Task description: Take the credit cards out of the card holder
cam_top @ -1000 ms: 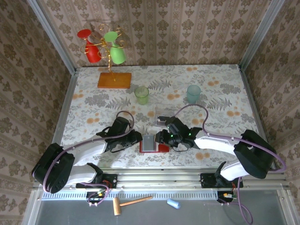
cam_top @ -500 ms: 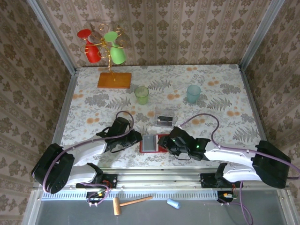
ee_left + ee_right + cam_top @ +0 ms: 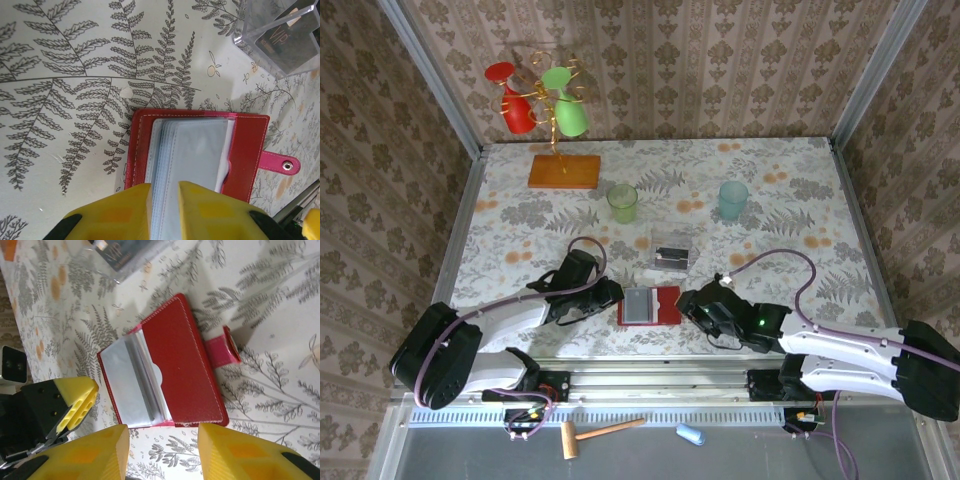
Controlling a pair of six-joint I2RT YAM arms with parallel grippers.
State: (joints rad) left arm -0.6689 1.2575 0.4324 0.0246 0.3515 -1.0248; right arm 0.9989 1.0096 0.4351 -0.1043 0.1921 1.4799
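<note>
The red card holder (image 3: 665,305) lies open near the table's front edge, its grey plastic sleeves (image 3: 192,150) fanned up. My left gripper (image 3: 164,192) is slightly open just off the left edge of those sleeves (image 3: 638,305). Just right of the holder's red flap (image 3: 185,365), my right gripper (image 3: 162,437) stands open over bare table with nothing between its fingers. The pink snap tab (image 3: 277,163) sticks out to the side. A dark credit card (image 3: 285,37) rests in a clear box (image 3: 672,257) behind the holder. I cannot make out any card in the sleeves.
A green cup (image 3: 623,203) and a teal cup (image 3: 733,200) stand mid-table. At the back left, an orange wooden base (image 3: 564,171) carries a wire stand with red and green cups. The table's front edge runs close behind both grippers.
My right gripper has drawn back from over the card holder toward the near right, opening slightly and uncovering the red flap. The left gripper has kept its place.
</note>
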